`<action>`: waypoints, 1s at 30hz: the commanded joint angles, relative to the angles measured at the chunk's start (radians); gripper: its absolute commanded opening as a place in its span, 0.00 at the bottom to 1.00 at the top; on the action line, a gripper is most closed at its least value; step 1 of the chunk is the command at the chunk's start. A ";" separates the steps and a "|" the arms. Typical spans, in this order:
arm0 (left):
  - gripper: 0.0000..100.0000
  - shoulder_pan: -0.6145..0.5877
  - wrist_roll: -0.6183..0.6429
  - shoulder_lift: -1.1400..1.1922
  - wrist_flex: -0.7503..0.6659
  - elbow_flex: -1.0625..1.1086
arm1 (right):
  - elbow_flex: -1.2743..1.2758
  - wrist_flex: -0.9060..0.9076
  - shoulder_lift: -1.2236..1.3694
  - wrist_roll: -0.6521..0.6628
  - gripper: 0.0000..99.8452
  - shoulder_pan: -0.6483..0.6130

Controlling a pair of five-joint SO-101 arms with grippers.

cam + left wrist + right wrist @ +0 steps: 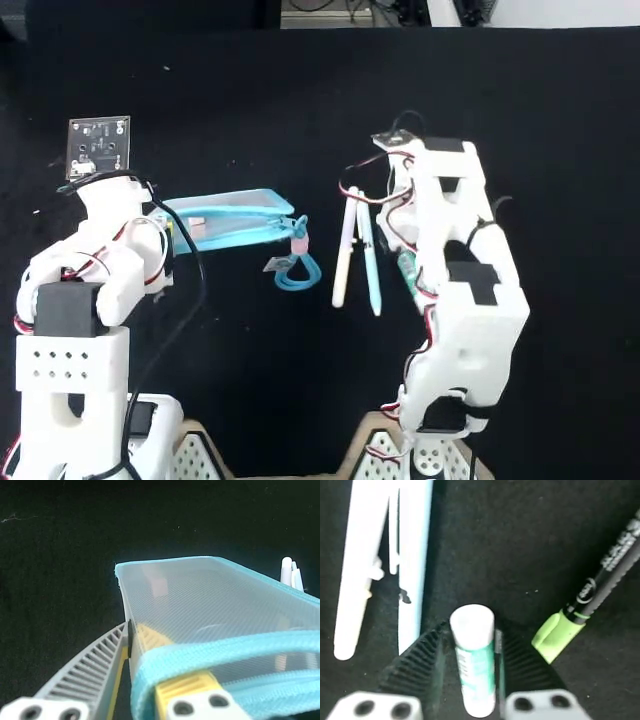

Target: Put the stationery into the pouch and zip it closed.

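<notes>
On the black worktop (250, 90), at about 9 o'clock from centre in the high view, the pale blue mesh pouch (235, 222) lies flat with its long side running 9 to 3. The left arm's fingers (95, 660) are closed on its 9 o'clock end. The yellow-padded one looks tucked under the zip tape with the grey ribbed one outside, so this reads as an anchoring pinch that keeps the pouch from skating and its mouth lifted. The two zip tapes seem parted along the near edge (good news for loading), and the blue pull loop (298, 270) trails off the pouch's 4 o'clock corner.

Over at 3 o'clock from the pouch, a white pen (343, 255) and a light blue pen (369, 262) lie side by side, almost touching, both pointing roughly 12 to 6 and untouched.

Just beyond them, the right arm's fingers (420, 660) are drawn in snug on either side of a white-and-green tube (474, 665), with its rounded white end poking out past the tips. Gripped lengthwise like that, it should go end-first into the pouch. A black marker with a green cap (555, 637) lies near the tube on the cloth, apart from the fingers.

My call: the next item is in hand and a small pink-and-white one is in the pouch already, as far as the mesh shows. The tricky bit will be aiming at that narrow mouth.
</notes>
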 commanded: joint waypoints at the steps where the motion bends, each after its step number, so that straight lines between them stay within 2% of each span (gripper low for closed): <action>1: 0.03 -0.010 -0.006 0.003 0.009 0.010 | -0.025 0.023 -0.024 0.011 0.03 0.000; 6: 0.03 -0.010 -0.006 0.003 0.009 0.010 | 0.068 0.028 -0.186 0.046 0.01 0.000; 13: 0.03 -0.010 -0.006 0.003 0.009 0.010 | 0.295 0.029 -0.719 0.040 0.01 -0.078; 16: 0.03 -0.010 -0.006 0.003 0.009 0.010 | 0.325 0.028 -0.946 -0.020 0.01 -0.124; 19: 0.03 -0.010 -0.006 0.003 0.009 0.010 | 0.325 0.023 -1.136 -0.097 0.01 -0.209; 24: 0.03 -0.010 -0.006 0.003 0.009 0.010 | 0.323 -0.005 -1.399 -0.236 0.01 -0.419; 30: 0.03 -0.010 -0.006 0.003 0.009 0.010 | 0.453 -0.258 -1.584 -0.262 0.01 -0.626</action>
